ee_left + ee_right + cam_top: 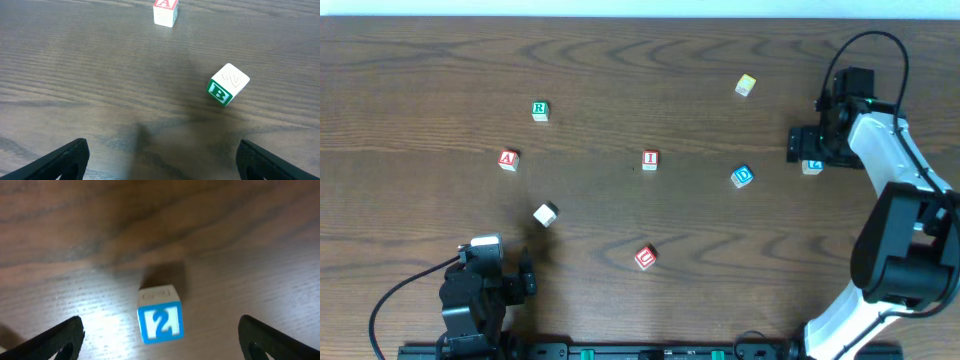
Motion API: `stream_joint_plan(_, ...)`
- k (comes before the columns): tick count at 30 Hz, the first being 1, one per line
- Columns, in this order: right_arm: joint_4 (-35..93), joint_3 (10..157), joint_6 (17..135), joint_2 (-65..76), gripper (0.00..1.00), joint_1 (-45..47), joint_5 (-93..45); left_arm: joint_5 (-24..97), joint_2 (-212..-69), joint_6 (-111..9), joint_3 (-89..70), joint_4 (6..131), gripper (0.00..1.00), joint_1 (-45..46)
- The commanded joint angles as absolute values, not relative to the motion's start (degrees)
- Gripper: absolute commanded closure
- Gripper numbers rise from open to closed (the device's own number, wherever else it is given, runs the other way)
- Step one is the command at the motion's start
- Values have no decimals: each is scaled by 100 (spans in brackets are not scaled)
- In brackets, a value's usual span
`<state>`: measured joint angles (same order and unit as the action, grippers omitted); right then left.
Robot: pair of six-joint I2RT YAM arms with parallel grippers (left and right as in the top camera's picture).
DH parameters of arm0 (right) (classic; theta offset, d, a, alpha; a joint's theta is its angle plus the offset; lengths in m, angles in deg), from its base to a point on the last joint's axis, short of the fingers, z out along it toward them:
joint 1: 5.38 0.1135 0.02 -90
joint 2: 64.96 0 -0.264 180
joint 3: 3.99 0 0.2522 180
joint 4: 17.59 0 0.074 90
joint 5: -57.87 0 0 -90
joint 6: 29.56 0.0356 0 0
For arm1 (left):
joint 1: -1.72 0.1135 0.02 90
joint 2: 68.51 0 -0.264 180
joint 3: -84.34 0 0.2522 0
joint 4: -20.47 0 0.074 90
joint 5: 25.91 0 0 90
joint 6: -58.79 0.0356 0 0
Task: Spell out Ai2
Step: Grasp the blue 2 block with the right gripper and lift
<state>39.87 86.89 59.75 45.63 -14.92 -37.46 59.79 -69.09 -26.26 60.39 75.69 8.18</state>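
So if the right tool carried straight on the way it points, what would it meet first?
The blue 2 block. It sits on the table centred between the right tool's open fingers, with nothing else in the way. The gap to it is hard to judge from the wrist view.

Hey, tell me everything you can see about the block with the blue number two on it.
The 2 block is a small cube, wood by the look. A white face with a blue border and a blue 2 is turned toward the right wrist camera, and its pale side carries faint embossing I cannot read. It sits flat on the wooden table, far right in the overhead view, between the open fingers of the right gripper, touching neither.
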Motion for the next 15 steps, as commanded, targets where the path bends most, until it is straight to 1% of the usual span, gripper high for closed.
stream_joint_plan(1, 3924, 8674, 5857, 4834, 2, -1553, -3636, 6003, -6876, -2558, 6124, 7632, 5, 842)
stream_joint_plan(4, 3891, 8674, 5820, 4991, 7, -1560, -3639, 6003, -6876, -2558, 6124, 7632, 5, 842)
stream_joint_plan(6, 3806, 8674, 5825, 5035, 19, -1560, -3634, 6001, -6876, -2558, 6124, 7632, 5, 842)
stream_joint_plan(8, 3773, 8674, 5825, 5035, 28, -1560, -3617, 6003, -6876, -2558, 6124, 7632, 5, 842)
stream_joint_plan(10, 3786, 8674, 5827, 5035, 35, -1560, -3615, 6001, -6876, -2558, 6124, 7632, 5, 842)
stream_joint_plan(11, 3795, 8674, 5829, 5035, 36, -1560, -3612, 6003, -6876, -2558, 6124, 7632, 5, 842)
stream_joint_plan(13, 3793, 8674, 5829, 5035, 47, -1560, -3615, 6003, -6876, -2558, 6124, 7632, 5, 842)
stream_joint_plan(15, 3797, 8674, 5875, 5035, 54, -1560, -3612, 6001, -6876, -2558, 6124, 7632, 5, 842)
